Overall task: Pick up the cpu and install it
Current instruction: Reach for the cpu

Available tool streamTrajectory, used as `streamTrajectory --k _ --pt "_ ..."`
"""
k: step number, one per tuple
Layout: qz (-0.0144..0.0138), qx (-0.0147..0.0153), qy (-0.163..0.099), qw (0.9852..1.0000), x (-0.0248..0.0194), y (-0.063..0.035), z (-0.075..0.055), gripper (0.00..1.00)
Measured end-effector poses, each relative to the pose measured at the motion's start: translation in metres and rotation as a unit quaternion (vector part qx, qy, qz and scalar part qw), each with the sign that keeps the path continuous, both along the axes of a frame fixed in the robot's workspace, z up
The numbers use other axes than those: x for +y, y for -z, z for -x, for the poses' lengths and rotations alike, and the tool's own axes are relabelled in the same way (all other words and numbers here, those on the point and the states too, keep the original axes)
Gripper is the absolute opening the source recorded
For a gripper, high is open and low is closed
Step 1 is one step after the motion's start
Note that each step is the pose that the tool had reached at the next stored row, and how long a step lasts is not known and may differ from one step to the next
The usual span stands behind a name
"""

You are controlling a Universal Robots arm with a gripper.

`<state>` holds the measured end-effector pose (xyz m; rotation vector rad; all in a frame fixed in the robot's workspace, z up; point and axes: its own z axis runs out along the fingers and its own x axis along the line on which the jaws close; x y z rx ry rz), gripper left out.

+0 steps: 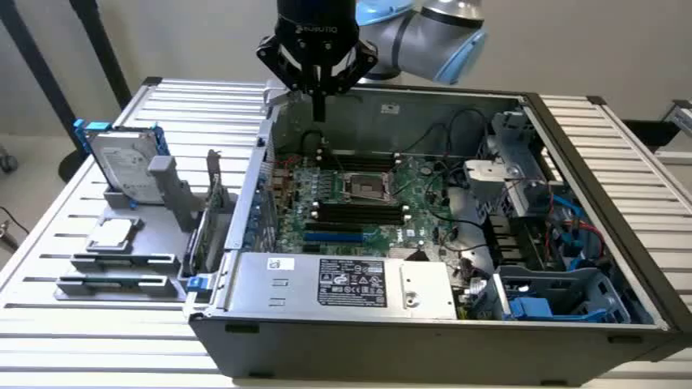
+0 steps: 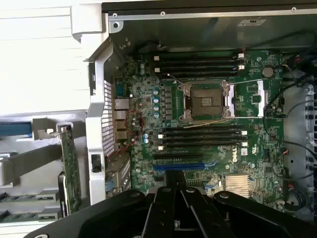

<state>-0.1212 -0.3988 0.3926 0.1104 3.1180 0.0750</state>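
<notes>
The cpu [image 1: 112, 235], a small flat silver square, lies on a grey holder [image 1: 119, 271] on the table, at the exterior view's left of the open computer case [image 1: 433, 324]. My gripper [image 1: 319, 112] hangs high over the case's motherboard, well away from the cpu, with its fingers shut and nothing between them. On the green motherboard [image 1: 368, 231] the square CPU socket [image 1: 365, 188] shows with its metal frame. From the wrist, the gripper [image 2: 174, 187] points down at the motherboard [image 2: 257, 119], with the socket [image 2: 207, 100] below it.
An upright silver hard drive [image 1: 121, 166] in a blue frame stands behind the cpu. Green memory sticks [image 1: 119, 284] lie in the holder's front slots. A power supply [image 1: 346, 284] fills the case's near side; cables and blue drive bays [image 1: 552, 300] crowd its right.
</notes>
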Motion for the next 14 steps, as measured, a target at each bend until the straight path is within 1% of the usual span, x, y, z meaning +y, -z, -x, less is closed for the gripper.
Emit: streamTrajectory --k 14 --pt "0.0 0.0 0.0 1.0 0.0 0.0 0.0 0.11"
